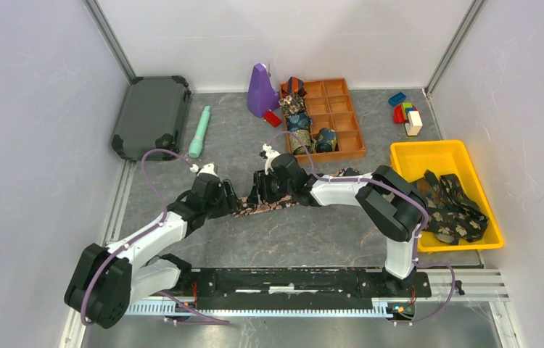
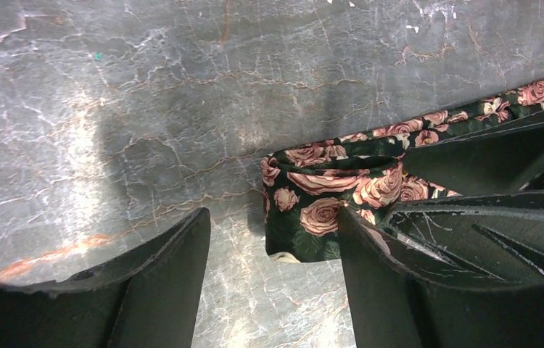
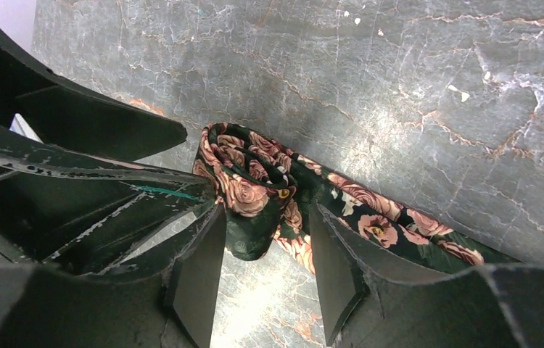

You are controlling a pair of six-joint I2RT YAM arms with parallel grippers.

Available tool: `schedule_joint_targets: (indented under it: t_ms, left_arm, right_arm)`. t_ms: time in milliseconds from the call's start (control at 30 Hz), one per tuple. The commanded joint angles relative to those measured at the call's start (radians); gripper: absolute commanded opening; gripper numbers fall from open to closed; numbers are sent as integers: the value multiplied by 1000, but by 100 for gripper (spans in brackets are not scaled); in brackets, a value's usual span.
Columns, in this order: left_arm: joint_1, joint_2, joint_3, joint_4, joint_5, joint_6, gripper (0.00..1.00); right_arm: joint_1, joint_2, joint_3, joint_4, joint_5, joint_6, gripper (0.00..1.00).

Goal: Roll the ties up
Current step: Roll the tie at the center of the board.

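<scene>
From above, white walls (image 1: 30,109) close in a grey marbled table (image 1: 312,232). A dark case (image 1: 151,116) lies at its far left corner. An orange tray (image 1: 334,155) near the far edge holds rolled ties (image 1: 299,123), and a yellow bin (image 1: 429,148) by the right edge holds loose ties (image 1: 450,206). The left gripper (image 1: 236,203) and right gripper (image 1: 258,190) meet mid-table over a rose-patterned tie (image 1: 273,206).

The left wrist view shows cracked, scuffed stone. Its fingers (image 2: 160,275) stand well apart, with the tie's folded end just beside the right one.

In the right wrist view, the fingers (image 3: 196,275) straddle that folded end. They do not pinch it yet.
</scene>
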Motion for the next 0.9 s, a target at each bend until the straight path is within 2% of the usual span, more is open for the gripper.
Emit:
schedule_joint_targets:
  t_ms: [0,167,467,700,867]
  left_arm:
    - [4,30,-5,78,38,-2,71]
    - [4,38,-2,88,43,-7,70]
    - [4,16,-1,73,32,-11,70]
    - [5,-35,-22,86,46,9,76]
    - [5,-53,-31,73,39,19,77]
  right_arm:
    - [6,-35,11,43,-13,0,53]
    - [6,-38,9,46,-11,-1,52]
    - [7,4,10,47,-5,-11,41]
    - [6,26,13,46,2,-30,35]
    - [4,41,10,44,13,-40,35]
